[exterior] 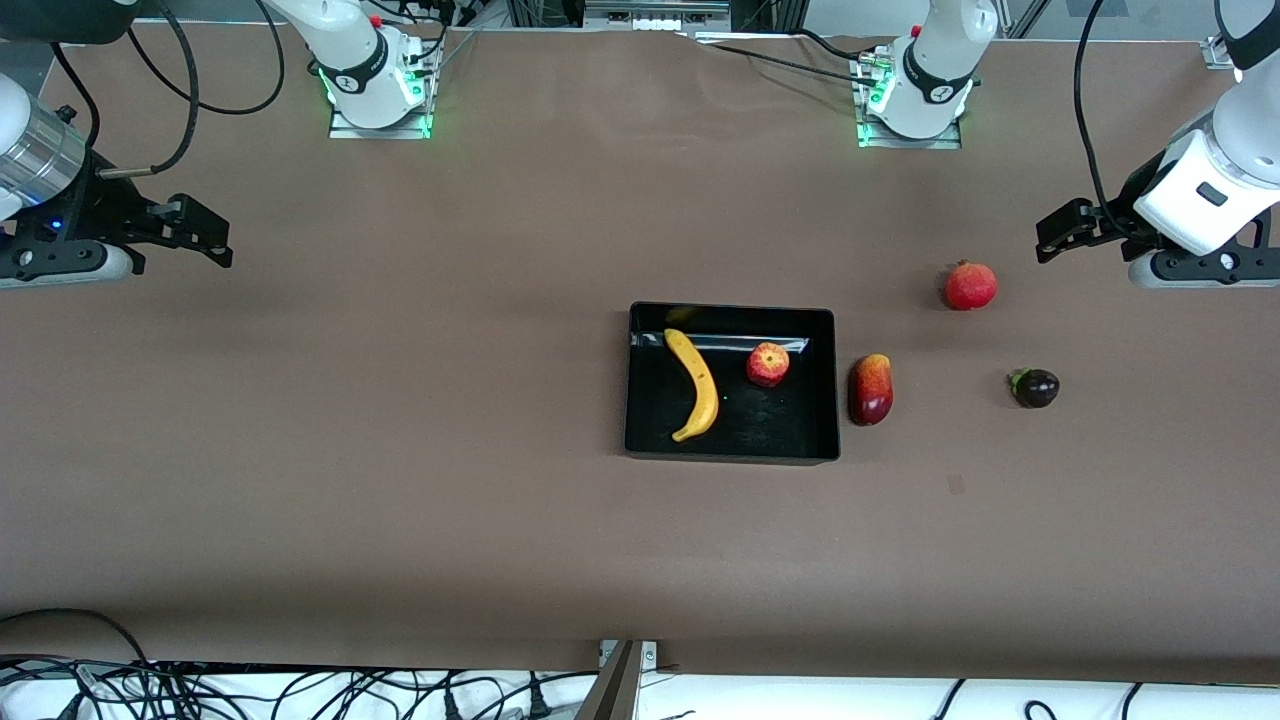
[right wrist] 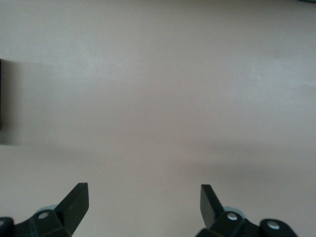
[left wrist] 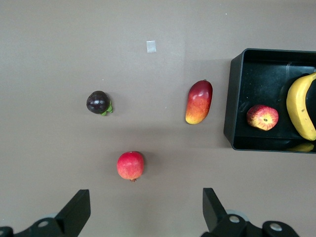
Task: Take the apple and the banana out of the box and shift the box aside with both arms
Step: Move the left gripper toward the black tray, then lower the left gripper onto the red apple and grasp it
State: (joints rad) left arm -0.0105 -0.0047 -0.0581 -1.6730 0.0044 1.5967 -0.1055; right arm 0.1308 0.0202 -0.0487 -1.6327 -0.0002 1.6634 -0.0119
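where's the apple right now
The small round red apple lies inside the shallow black plastic box, beside the long yellow banana, on the side toward the left arm's end of the table.

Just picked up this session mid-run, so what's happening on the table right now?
Nothing is held yet. The long curved yellow banana and the small round red apple lie in the shallow glossy black plastic box. The left gripper hangs open over bare table at the left arm's end, and the right gripper hangs open at the right arm's end. Beside the box sit a red-yellow mango, a red pomegranate and a dark purple fruit.
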